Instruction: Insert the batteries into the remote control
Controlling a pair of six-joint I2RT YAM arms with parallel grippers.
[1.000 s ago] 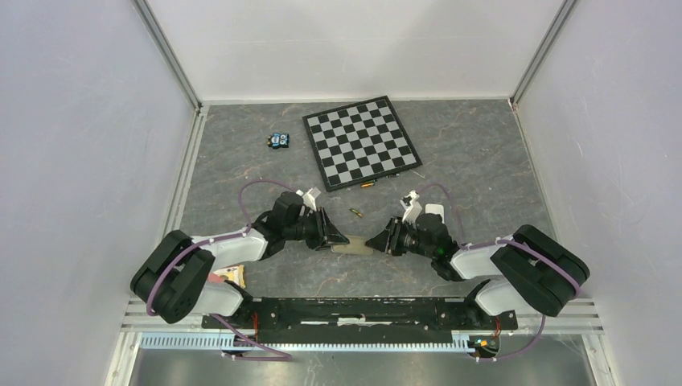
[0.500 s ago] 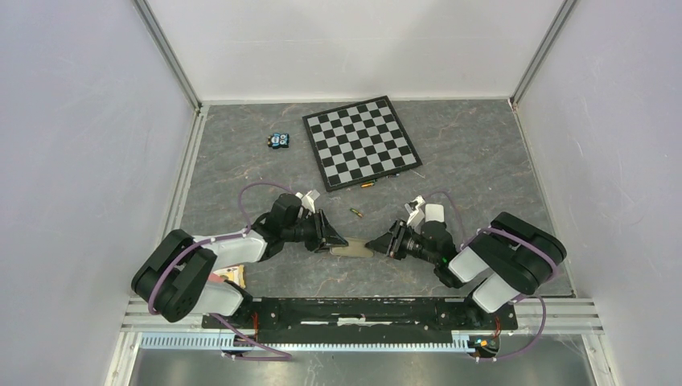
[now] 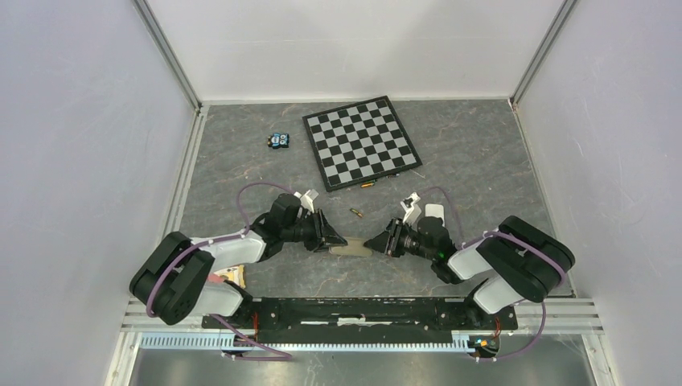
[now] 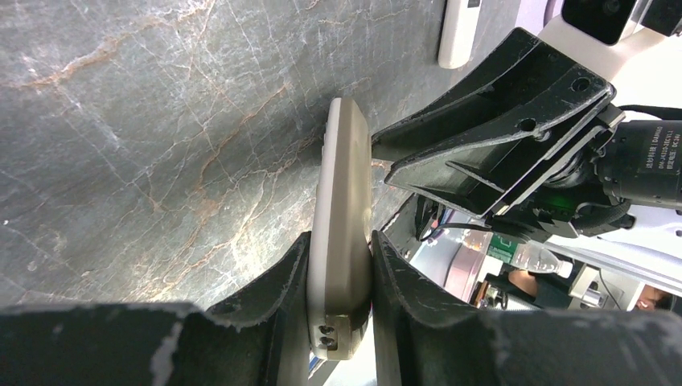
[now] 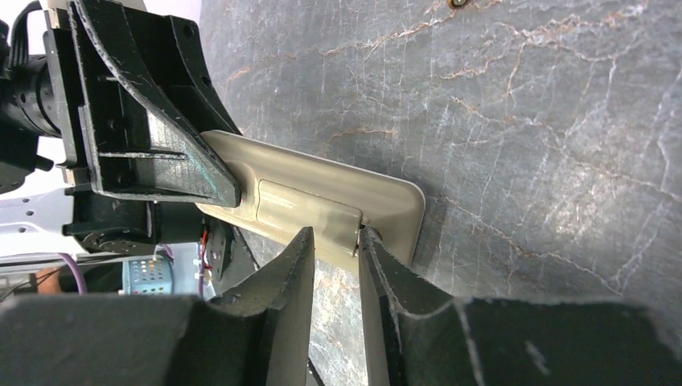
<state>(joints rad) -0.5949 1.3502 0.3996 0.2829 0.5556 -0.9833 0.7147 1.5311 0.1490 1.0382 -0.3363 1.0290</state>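
**Remote (image 3: 351, 248) held between both grippers, cover in place, cells not yet loaded**

Change noted: over the last second the right arm's elbow swung in toward the middle of the table (image 3: 482, 161) and partly back out. Its gripper narrowed very slightly and crept a little along the remote. The left arm and the remote have not shifted. Judged meaning: the right arm is adjusting its purchase on the cover (image 5: 310, 211), so the opening step is still under way.

Left gripper (image 3: 336, 240): pressed onto the remote's left end across its thickness. Both fingers (image 4: 281, 281) lie flat against its faces in a firm pinch.

Right gripper (image 3: 371, 240): fingers (image 5: 293, 265) narrowly parted. One tip sits at the seam at the cover's end, on the tan back. Whether they pinch an edge or only press on it cannot be told.

Remote: near the middle of the table's near edge, back turned toward the right wrist camera. Whether it rests on the table or hangs just above it cannot be told.

First battery (image 3: 355, 213): loose on the table, just beyond the remote.

Second battery (image 3: 367, 185): against the near edge of the chessboard (image 3: 362, 142).

Remaining, as judged: free the cover, then fetch both cells.
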